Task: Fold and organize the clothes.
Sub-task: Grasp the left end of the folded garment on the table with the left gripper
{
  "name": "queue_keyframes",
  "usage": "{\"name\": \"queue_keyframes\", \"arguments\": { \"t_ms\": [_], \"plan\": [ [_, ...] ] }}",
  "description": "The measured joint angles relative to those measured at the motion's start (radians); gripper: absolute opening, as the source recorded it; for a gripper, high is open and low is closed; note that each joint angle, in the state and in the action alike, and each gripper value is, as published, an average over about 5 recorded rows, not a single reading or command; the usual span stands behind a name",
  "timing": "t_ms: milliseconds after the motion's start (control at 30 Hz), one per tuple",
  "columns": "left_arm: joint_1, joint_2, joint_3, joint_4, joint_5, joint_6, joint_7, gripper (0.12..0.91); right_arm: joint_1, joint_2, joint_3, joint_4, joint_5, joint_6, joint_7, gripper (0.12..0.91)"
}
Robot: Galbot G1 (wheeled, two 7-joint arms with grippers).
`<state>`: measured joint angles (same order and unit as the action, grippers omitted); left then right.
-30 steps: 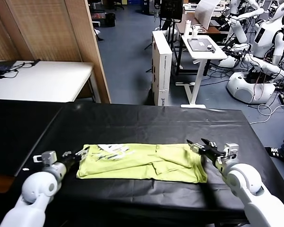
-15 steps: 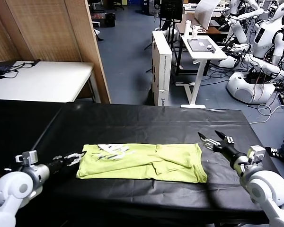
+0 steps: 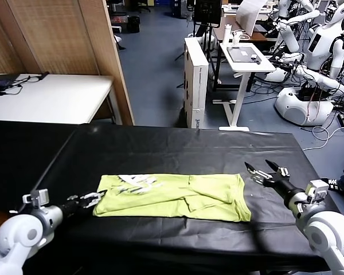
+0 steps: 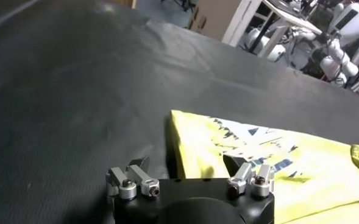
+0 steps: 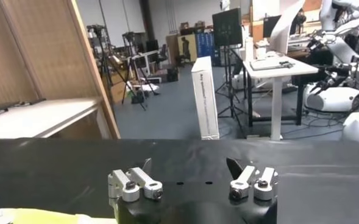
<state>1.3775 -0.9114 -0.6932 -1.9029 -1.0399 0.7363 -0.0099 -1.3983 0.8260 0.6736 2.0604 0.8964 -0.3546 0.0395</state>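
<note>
T-shirt (image 3: pixel 175 196) flat; left wrist view shows print; both pincers open.

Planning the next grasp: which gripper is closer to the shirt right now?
The left gripper, open at the T-shirt's printed end, almost touching its edge. The right gripper, also open, hangs clear of the plain end with black table cover between.
</note>
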Motion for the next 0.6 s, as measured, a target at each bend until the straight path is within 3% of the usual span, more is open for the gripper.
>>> {"name": "queue_keyframes", "arguments": {
  "t_ms": [600],
  "plan": [
    [0.022, -0.068, 0.021, -0.016, 0.003, -0.004, 0.013, 0.895, -0.016, 0.002, 0.007, 0.016, -0.006, 0.011, 0.004, 0.907]
  ]
}}
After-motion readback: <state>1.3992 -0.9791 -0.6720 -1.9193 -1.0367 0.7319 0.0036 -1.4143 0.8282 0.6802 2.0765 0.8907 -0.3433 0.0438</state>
